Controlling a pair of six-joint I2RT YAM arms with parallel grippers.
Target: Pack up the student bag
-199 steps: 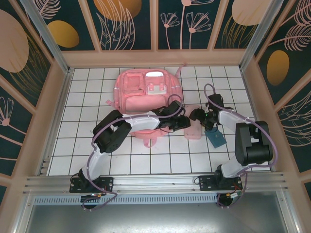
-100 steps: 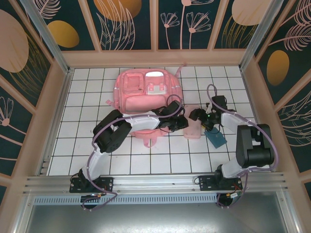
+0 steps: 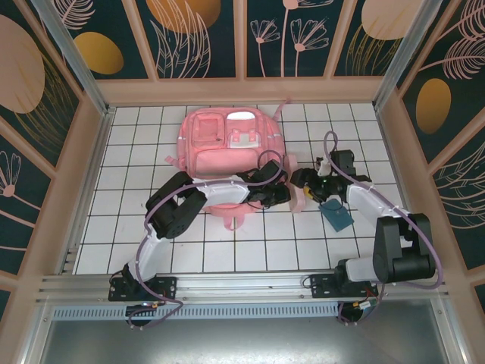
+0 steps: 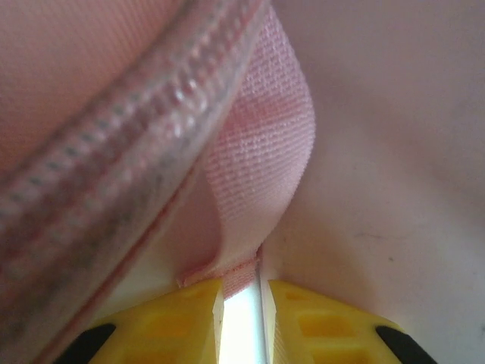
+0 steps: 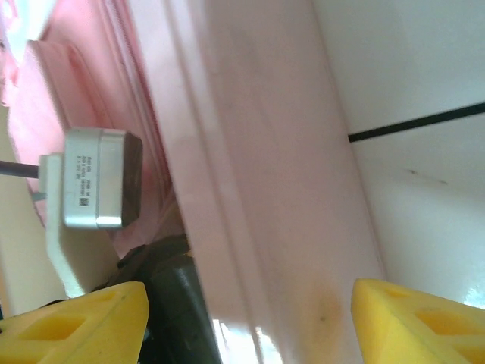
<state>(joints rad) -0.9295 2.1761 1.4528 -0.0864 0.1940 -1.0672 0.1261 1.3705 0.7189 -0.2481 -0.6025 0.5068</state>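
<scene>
Two left jaws part open by the student bag's (image 3: 227, 140) strap (image 4: 258, 167); right jaws wide apart nearby.

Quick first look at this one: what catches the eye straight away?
The big pink student bag lies toward the far middle of the white tiled table. Both arms meet at its near right corner. There the left gripper sits part open by a pink fabric strip beside the bag's zipper, and the right gripper straddles a small pink pencil pouch, fingers set wide.
</scene>
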